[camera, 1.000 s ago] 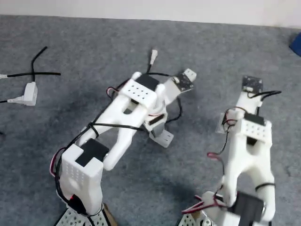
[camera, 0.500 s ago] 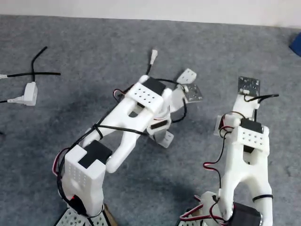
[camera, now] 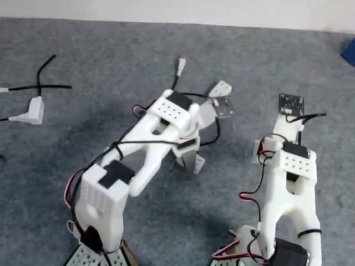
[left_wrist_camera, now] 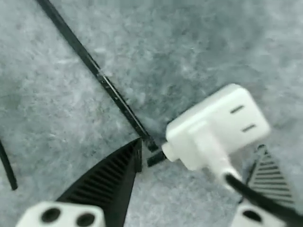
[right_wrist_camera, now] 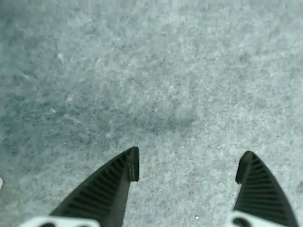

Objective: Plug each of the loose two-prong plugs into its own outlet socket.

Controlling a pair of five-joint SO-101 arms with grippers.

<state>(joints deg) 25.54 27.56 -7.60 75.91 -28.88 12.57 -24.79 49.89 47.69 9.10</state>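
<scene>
Starting out, the far-left socket seems plugged already.
Both wide open: left claw (left_wrist_camera: 199,149) around a socket (left_wrist_camera: 213,130), right claw (right_wrist_camera: 189,158) over the surface (right_wrist_camera: 142,71).

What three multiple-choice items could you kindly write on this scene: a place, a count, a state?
1. The white socket lies: A) on the grey mat by the left end effector B) in a bowl C) atop an arm
2. Slots on its face: A) one B) two C) four
3. The right end effector is: A) shut on a plug B) shut on a cable C) open, empty
1 A, mat lies under it; 2 B, two slots show; 3 C, fingers apart over mat.
</scene>
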